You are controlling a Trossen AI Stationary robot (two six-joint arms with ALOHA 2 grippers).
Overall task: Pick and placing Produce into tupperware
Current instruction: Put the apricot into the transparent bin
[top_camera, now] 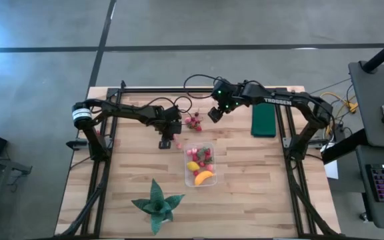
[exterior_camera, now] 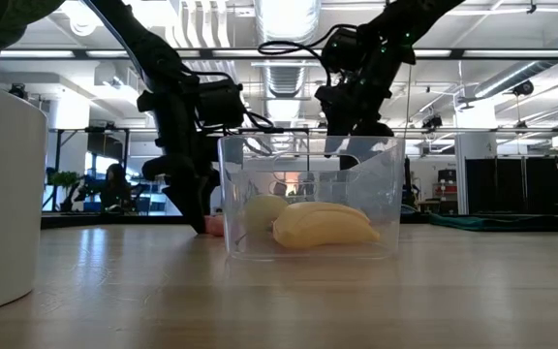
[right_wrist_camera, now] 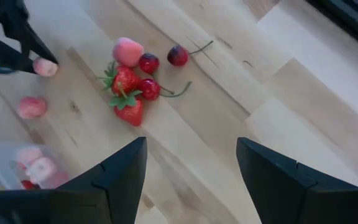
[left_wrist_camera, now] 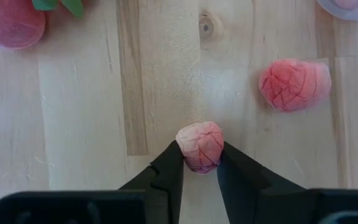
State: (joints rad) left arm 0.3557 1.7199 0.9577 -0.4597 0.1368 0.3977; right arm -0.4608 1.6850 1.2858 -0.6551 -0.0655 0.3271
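Now my left gripper (left_wrist_camera: 200,163) is down at the table, fingers pinching a pink berry (left_wrist_camera: 200,145), just beside the tub (top_camera: 201,165). Another pink berry (left_wrist_camera: 294,84) lies near it on the wood. My right gripper (right_wrist_camera: 191,171) hangs spread wide above the loose pile of red fruit (right_wrist_camera: 133,84), touching nothing. Over in the tub, the banana (exterior_camera: 325,224) and lemon (exterior_camera: 263,211) sit side by side with a few berries (top_camera: 204,156)

Grey concrete floor (top_camera: 39,80) surrounds the wooden table (top_camera: 259,187); bright ceiling lights (exterior_camera: 289,15) hang over the open hall.
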